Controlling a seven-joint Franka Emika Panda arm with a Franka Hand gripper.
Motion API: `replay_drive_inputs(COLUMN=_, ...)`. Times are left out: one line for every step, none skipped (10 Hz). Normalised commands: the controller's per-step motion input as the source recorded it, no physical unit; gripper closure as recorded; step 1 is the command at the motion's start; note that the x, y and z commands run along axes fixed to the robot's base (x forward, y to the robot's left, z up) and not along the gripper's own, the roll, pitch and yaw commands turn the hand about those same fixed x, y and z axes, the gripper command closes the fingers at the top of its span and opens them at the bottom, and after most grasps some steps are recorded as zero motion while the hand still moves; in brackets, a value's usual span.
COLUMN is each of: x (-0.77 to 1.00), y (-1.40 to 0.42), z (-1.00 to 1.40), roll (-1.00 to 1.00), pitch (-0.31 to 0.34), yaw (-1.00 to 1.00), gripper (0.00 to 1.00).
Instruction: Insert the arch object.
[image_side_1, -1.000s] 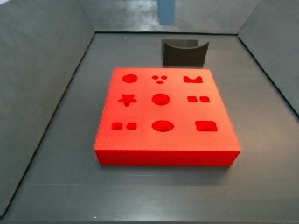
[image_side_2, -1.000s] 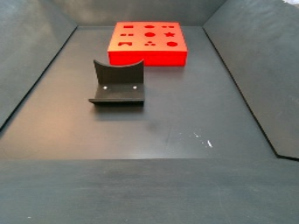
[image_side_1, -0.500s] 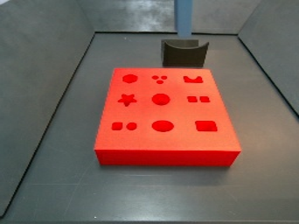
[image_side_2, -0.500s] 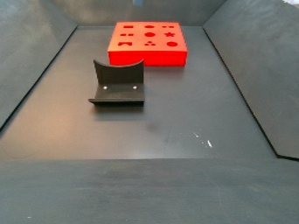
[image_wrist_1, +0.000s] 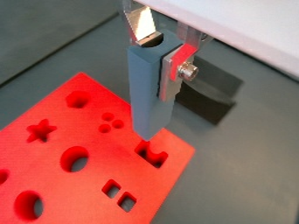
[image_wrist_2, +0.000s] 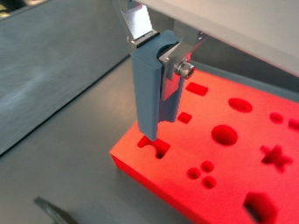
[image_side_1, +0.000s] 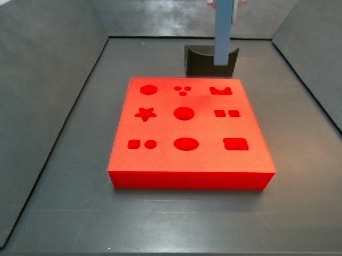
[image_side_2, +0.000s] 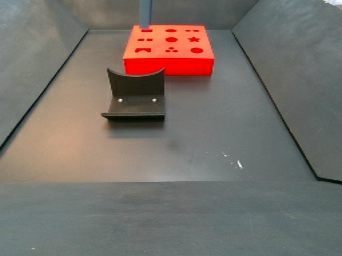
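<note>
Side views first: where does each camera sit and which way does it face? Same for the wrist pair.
Side view: sits before the red board, facing the fixture behind it; the arch object hangs there.
Side view: opposite end, fixture near, board far; the arch object's tip shows.
Wrist views: both look down the gripper at the arch-shaped hole.
Shared: both side views show board, fixture and arch object.

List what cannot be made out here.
- Arch object: seen in part. The claw, low over a corner of the red board, holds it; its upper end shows between the jaws.
- Claw's upper part: cut off by the top edge in both side views.
- Fixture: partly behind the arch object.
</note>
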Motion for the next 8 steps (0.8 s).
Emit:
replay_drive_inputs(x=0.27, y=0.10, z=-0.40, roll=-0.04, pitch=0.011, yaw=-0.85, gripper=1.00)
replay_drive_inputs(x=0.24, y=0.07, z=-0.36, roll=-0.04, pitch=0.043, yaw=-0.83, gripper=1.00)
replay_drive_inputs(x=0.24, y=0.00, z=-0.27, roll=-0.05, pitch=0.014, yaw=-0.85, gripper=1.00)
replay_drive_inputs(x=0.27, y=0.00, z=-0.18, roll=-0.09, pitch=0.003, yaw=-0.84, gripper=1.00)
replay_drive_inputs(x=0.30, y=-0.01, z=-0.03, roll=-0.08, pitch=0.019, yaw=-0.77, gripper=1.00)
replay_drive_inputs(x=0.32, y=-0.08, z=0.00, roll=-0.05, pitch=0.024, yaw=-0.72, gripper=1.00)
replay_drive_inputs(x=0.21, y=-0.14, z=0.00, roll=0.00, pitch=0.073, yaw=-0.72, gripper=1.00)
replay_drive_inputs(x=0.10, y=-0.14, z=0.00, roll=0.00, pitch=0.090, yaw=-0.77, gripper=1.00)
